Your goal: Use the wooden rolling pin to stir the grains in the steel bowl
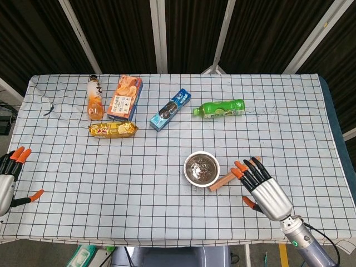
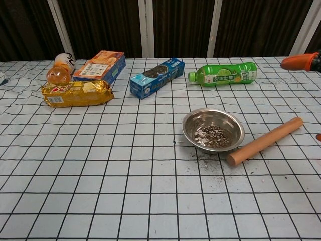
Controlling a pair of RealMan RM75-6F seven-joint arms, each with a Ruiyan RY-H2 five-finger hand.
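Where bowl [image 2: 213, 130] sits, rolling pin [image 2: 265, 141] slantwise.

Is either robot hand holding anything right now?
No. The rolling pin lies loose by the steel bowl; right hand and left hand are open.

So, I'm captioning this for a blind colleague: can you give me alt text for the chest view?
A wooden rolling pin lies on a checked tablecloth just right of a steel bowl holding a few grains, some spilled in front. Behind are a green bottle, a blue packet, a yellow packet, an orange box and an orange bottle. Orange fingertips enter at right.
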